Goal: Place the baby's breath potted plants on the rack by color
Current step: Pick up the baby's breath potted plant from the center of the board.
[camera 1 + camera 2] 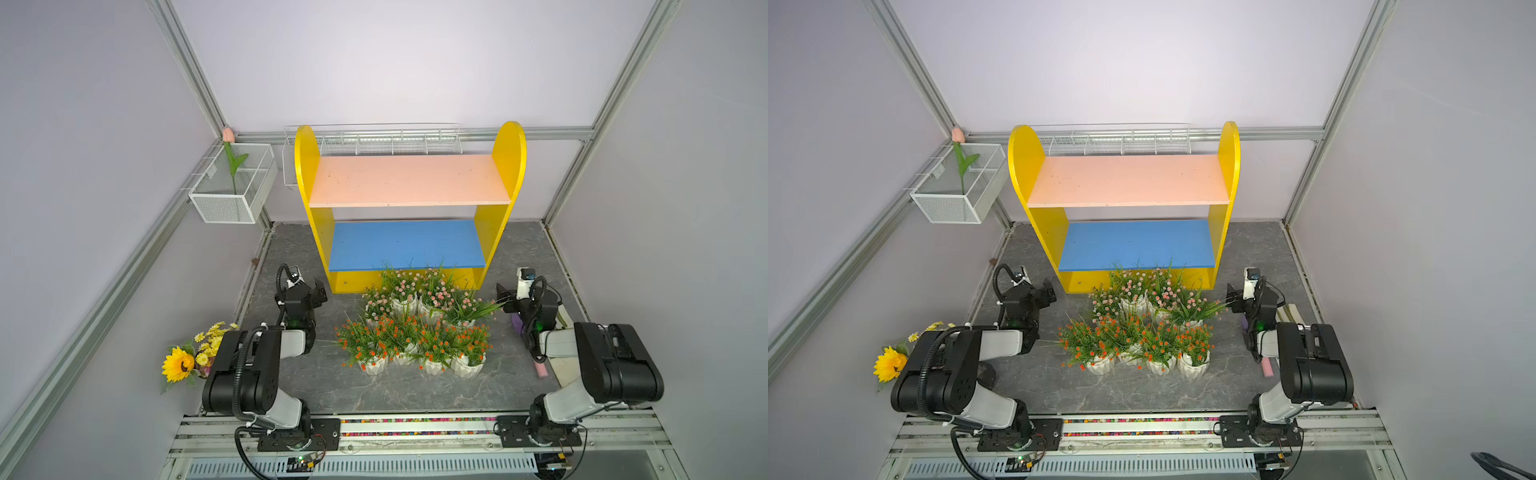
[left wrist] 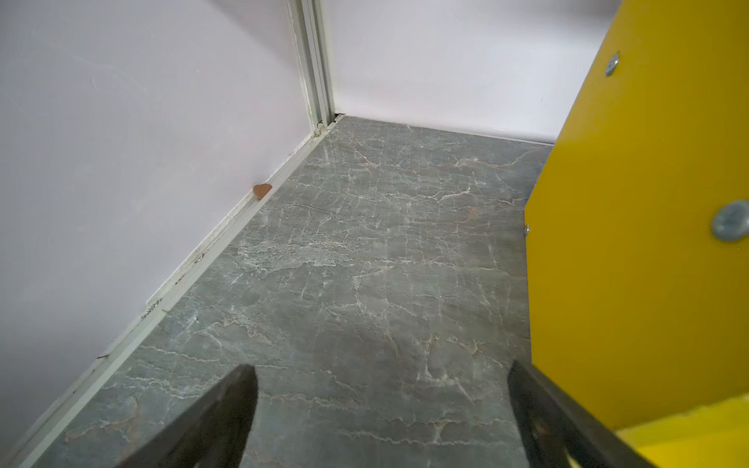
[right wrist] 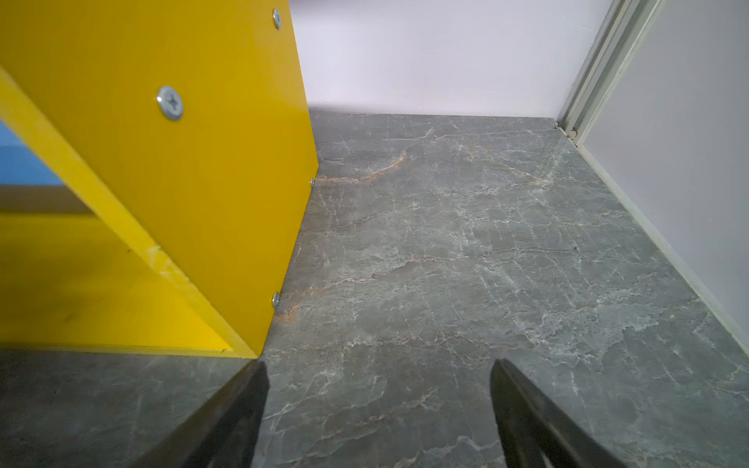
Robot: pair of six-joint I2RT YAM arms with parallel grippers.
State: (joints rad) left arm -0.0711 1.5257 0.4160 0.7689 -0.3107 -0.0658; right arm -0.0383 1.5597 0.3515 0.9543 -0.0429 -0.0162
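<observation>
The rack (image 1: 409, 178) stands against the back wall, with yellow side panels, a pale pink upper board and a blue lower board (image 1: 405, 245), both bare. In front of it on the grey floor, several baby's breath potted plants cluster in white pots: pink-bloomed ones (image 1: 415, 291) nearer the rack, orange-bloomed ones (image 1: 411, 340) in front. My left gripper (image 1: 320, 291) hangs open left of the cluster, beside the rack's left panel (image 2: 640, 243). To the right of the plants my right gripper (image 1: 500, 293) is open near the right panel (image 3: 182, 202). Both wrist views show only bare floor between the fingers.
A sunflower-and-daisy bouquet (image 1: 183, 361) stands at the front left behind my left arm. A white mesh basket (image 1: 232, 187) holding a tulip hangs on the left wall, and a long wire basket (image 1: 374, 139) sits behind the rack. Pink (image 1: 540, 370) and purple (image 1: 517, 322) items lie by my right arm.
</observation>
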